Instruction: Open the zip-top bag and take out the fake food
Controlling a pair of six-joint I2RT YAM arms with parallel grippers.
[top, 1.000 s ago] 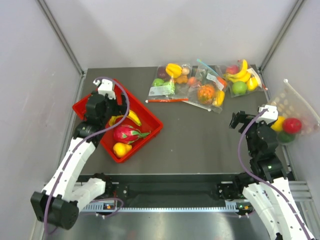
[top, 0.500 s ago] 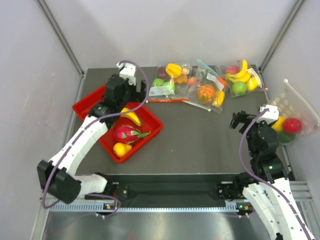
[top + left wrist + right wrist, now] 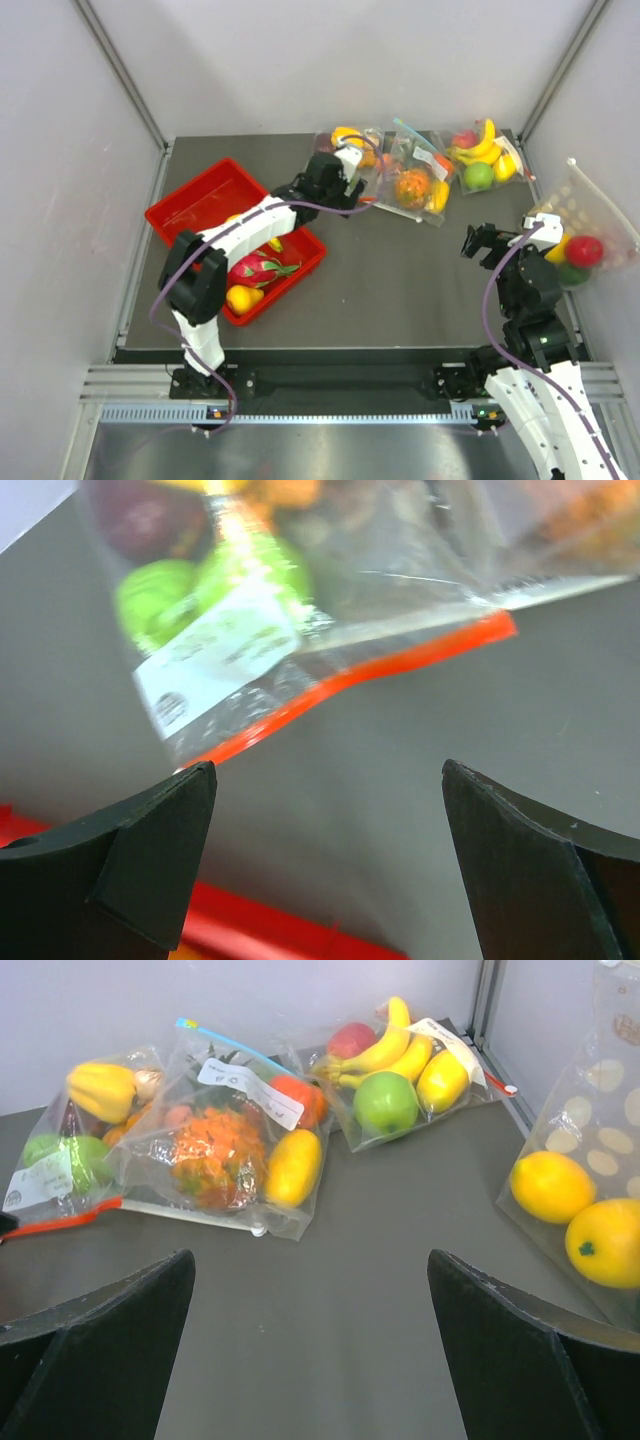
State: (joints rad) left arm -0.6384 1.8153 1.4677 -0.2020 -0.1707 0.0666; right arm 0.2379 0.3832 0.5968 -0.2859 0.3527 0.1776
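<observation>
White shells on left arm (image 3: 235, 228) and right arm (image 3: 530, 400), chunky black joint blocks (image 3: 527, 290), purple cable (image 3: 483, 290) looped along each, matte black wedge fingers (image 3: 150, 850) up front.

Left claw (image 3: 352, 186) near zip-top bag (image 3: 345, 137), red tray (image 3: 200, 200)

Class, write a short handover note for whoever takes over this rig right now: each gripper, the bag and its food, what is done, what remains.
Left gripper: open, empty, jaws wide, facing the orange-red zip strip of the zip-top bag, not touching it.
Right gripper: open, empty, over bare table, apart from the bag.
Fake food: inside the bag, near the table's far edge.
Done: nothing; the bag looks shut.
Left: grip the strip, open the mouth, take the food out.
</observation>
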